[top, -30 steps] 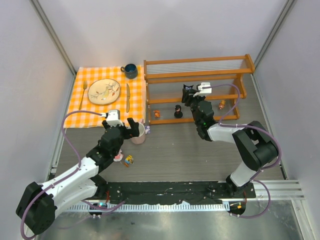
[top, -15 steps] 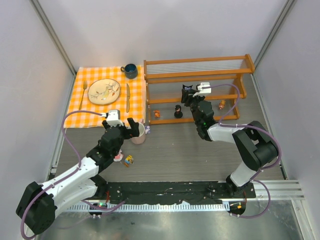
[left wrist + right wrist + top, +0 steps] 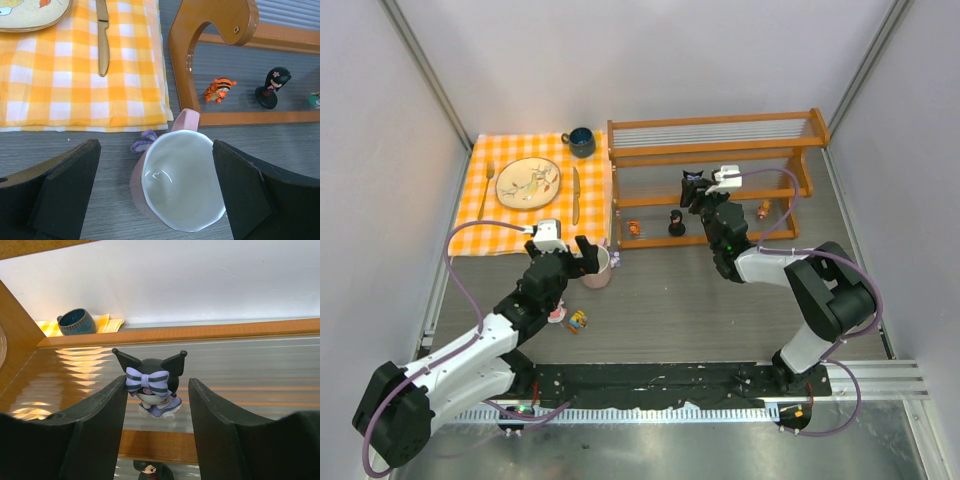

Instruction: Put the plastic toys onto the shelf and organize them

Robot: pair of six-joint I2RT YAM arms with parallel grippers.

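Both arms are showing white shells between black joints, the left arm (image 3: 470, 352) and the right arm (image 3: 765, 265) alike. The left end effector (image 3: 152, 192) and the right end effector (image 3: 155, 405) are each carrying two matt-black fingers (image 3: 65, 190) (chunky, wedge-shaped, plain-faced). A small white camera block (image 3: 548, 237) is riding behind each pair. A purple cable (image 3: 448, 262) is looping off each arm. A black rail (image 3: 660, 380) is carrying both bases.
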